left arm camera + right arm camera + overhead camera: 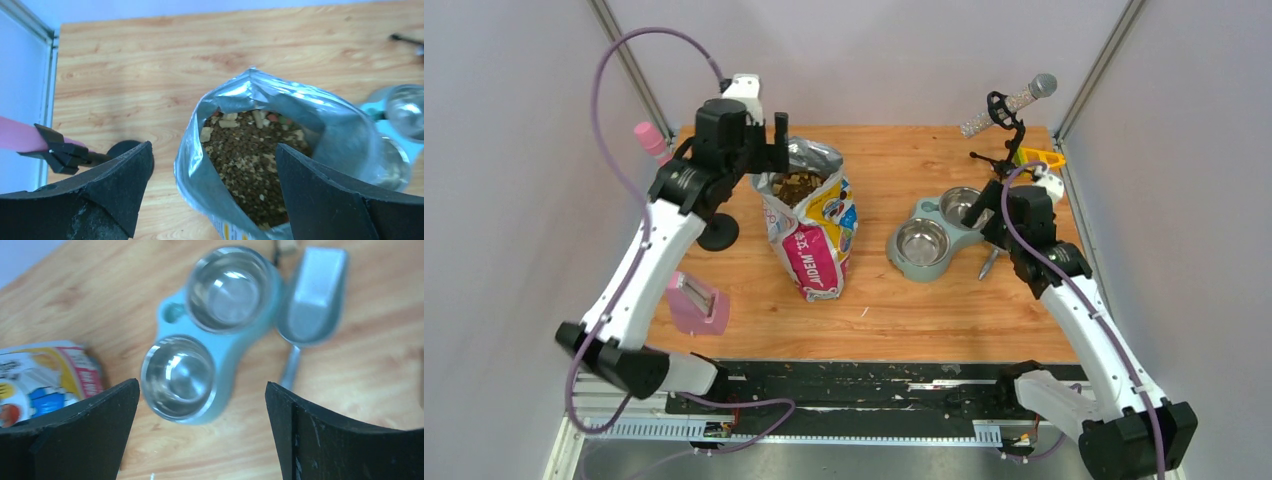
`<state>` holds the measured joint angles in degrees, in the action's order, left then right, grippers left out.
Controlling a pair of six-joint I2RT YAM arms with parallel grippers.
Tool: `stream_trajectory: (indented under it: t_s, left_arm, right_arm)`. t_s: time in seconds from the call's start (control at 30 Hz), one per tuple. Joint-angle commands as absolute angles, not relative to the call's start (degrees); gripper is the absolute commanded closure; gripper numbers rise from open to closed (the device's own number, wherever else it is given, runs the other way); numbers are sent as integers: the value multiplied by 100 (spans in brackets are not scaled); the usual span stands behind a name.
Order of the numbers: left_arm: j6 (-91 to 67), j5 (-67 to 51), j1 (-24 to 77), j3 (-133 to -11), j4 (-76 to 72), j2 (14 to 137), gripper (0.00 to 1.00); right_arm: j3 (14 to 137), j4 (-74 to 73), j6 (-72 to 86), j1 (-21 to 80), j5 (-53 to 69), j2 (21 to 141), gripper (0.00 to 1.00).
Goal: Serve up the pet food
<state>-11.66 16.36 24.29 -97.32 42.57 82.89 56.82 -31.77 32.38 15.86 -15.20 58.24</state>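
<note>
The pet food (799, 185) is a heap of brown and tan kibble inside the open, silver-lined cat bag (816, 245), which stands upright at mid table. In the left wrist view the pet food (245, 155) shows through the bag's mouth (305, 107). My left gripper (766, 158) is open and empty above the bag's near rim, one finger outside it and one over the kibble (212, 147). A teal double bowl (934, 235) holds two empty steel dishes (180, 372). A grey scoop (312, 295) lies beside it. My right gripper (999, 225) is open and empty above them (201, 385).
A pink bottle on a black stand (649, 140) with a round base (717, 232) is left of the bag. A pink holder (694, 303) sits at the front left. A microphone on a stand (1014, 100) and a yellow item (1039, 158) are at the back right.
</note>
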Motion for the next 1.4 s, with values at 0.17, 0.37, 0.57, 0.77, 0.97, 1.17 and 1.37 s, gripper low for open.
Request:
stream_trajectory:
  t_s: [0.17, 0.37, 0.57, 0.77, 0.97, 1.17, 1.37]
  left_arm:
    - [-1820, 1239, 2443, -8466, 3424, 6402, 0]
    - [-2160, 1206, 2448, -7728, 3217, 5803, 0]
    - [-2433, 1345, 2443, -7291, 3135, 5432, 0]
    - [-2398, 1291, 2443, -7348, 3181, 5353, 0]
    - [-2364, 1146, 2443, -7365, 3122, 5406, 0]
    - [-2410, 617, 2443, -7352, 2909, 5414, 0]
    - [-2574, 163, 2443, -7339, 2778, 5437, 0]
  right_arm:
    - [4223, -3980, 4388, 675, -1614, 5396, 0]
    - [3903, -2951, 4301, 631, -1701, 6326, 6]
    - [4109, -2359, 4184, 622, -2095, 7617, 30]
    - [4172, -2264, 4174, 616, -2136, 7782, 83]
    - [4157, -2882, 3929, 632, -2132, 6628, 100]
    - [4442, -3201, 2925, 659, -1052, 5143, 100]
    - [4930, -3195, 2363, 695, 228, 4293, 100]
